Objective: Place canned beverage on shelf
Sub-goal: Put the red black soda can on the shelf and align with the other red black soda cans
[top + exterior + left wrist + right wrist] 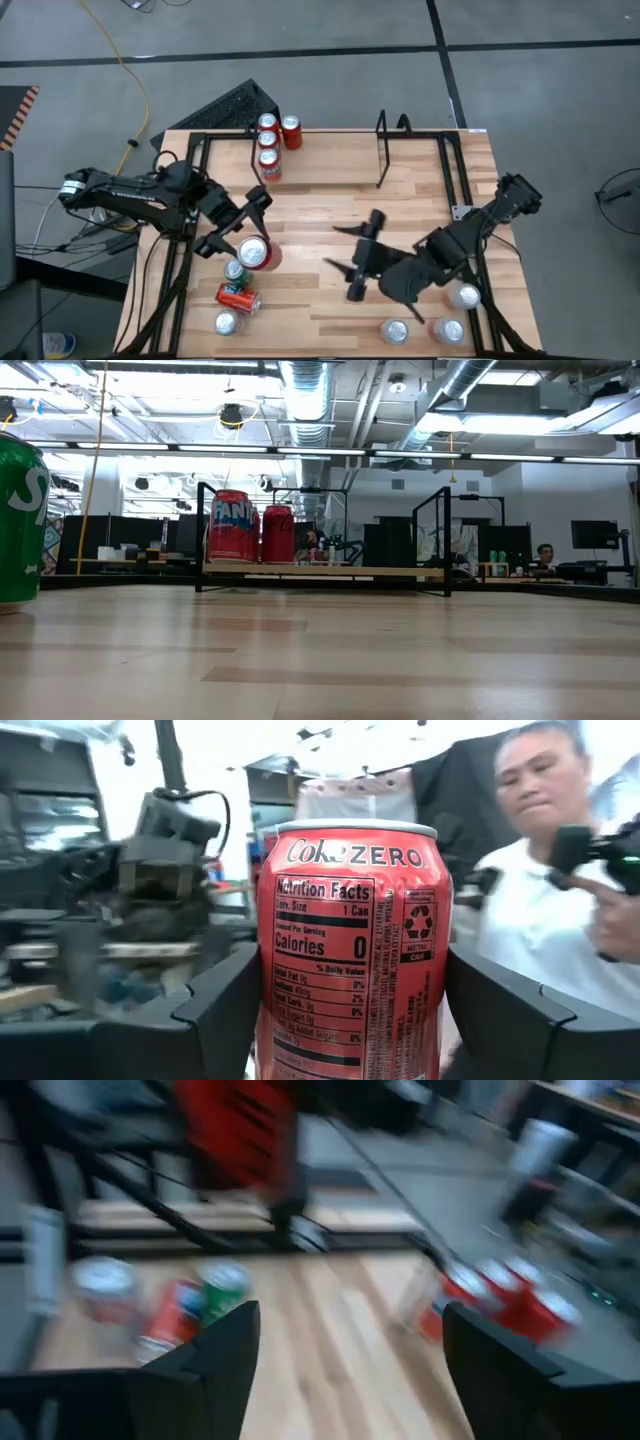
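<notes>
Left claw (238,232) clamped on a red can (350,950), upright over the worktop's (330,215) left side, well short of the shelf (381,150). Right claw (358,262) spread wide, empty, mid-worktop.

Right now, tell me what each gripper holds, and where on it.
The left gripper holds a Coke Zero can upright, its jaws on opposite sides of the can's body. The right gripper is open and holds nothing.

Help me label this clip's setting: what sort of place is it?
Probably a robotics lab or workshop in an open industrial hall: bare ceiling ducts, desks with monitors behind, and a wooden table with soda cans for practice.
</notes>
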You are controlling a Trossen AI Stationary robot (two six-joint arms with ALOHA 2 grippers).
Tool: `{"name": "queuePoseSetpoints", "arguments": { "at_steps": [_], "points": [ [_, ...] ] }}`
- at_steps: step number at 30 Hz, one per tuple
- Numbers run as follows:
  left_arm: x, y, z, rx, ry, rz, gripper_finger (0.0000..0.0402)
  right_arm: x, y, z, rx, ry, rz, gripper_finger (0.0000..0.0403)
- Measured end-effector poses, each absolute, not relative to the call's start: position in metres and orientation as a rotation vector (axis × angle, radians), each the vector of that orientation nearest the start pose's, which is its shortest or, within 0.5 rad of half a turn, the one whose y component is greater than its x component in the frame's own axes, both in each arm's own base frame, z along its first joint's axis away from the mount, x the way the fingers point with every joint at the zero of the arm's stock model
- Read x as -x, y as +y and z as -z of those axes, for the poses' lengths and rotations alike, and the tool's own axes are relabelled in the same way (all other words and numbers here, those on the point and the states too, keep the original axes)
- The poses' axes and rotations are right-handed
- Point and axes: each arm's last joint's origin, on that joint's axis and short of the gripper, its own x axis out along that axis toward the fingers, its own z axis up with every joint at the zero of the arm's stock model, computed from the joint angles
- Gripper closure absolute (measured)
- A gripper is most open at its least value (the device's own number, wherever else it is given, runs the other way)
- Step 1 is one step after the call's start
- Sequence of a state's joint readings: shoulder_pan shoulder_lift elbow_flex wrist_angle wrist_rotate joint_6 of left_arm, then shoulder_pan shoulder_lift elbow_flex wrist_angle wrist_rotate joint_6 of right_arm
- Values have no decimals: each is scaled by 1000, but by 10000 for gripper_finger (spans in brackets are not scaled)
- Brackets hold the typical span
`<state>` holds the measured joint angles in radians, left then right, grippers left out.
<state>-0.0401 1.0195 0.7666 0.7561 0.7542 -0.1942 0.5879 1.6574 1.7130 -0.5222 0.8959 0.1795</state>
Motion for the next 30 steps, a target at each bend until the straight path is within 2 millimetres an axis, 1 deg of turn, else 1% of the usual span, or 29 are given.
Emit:
{"name": "queuePoseSetpoints", "arguments": {
  "at_steps": [3, 4, 7, 11, 13, 16, 19, 21, 24, 28, 30],
  "points": [
    [-211, -28, -369, -39, -434, 776, 137, -336, 178, -405, 147, 250, 157, 108],
    [-211, -28, -369, -50, -441, 768, 137, -342, 178, -403, 172, 238, 120, 108],
    [-211, -28, -369, -64, -446, 769, 137, -363, 172, -394, 223, 218, 113, 108],
    [-211, -28, -369, -55, -449, 778, 137, -377, 161, -386, 221, 218, 119, 108],
    [-211, -28, -369, -58, -449, 780, 137, -382, 158, -387, 202, 194, 58, 108],
    [-211, -28, -369, -57, -446, 782, 136, -384, 158, -392, 156, 144, -95, 107],
    [-210, -29, -370, -61, -452, 789, 136, -385, 157, -394, 146, 127, -164, 107],
    [-210, -29, -369, -61, -450, 792, 136, -386, 155, -394, 150, 126, -157, 107],
    [-210, -29, -370, -59, -453, 783, 136, -391, 150, -392, 157, 120, -100, 107],
    [-211, -29, -369, -56, -445, 782, 136, -397, 145, -388, 225, 117, -46, 107],
    [-211, -29, -369, -54, -446, 776, 136, -398, 145, -392, 222, 74, -40, 107]
  ]
}}
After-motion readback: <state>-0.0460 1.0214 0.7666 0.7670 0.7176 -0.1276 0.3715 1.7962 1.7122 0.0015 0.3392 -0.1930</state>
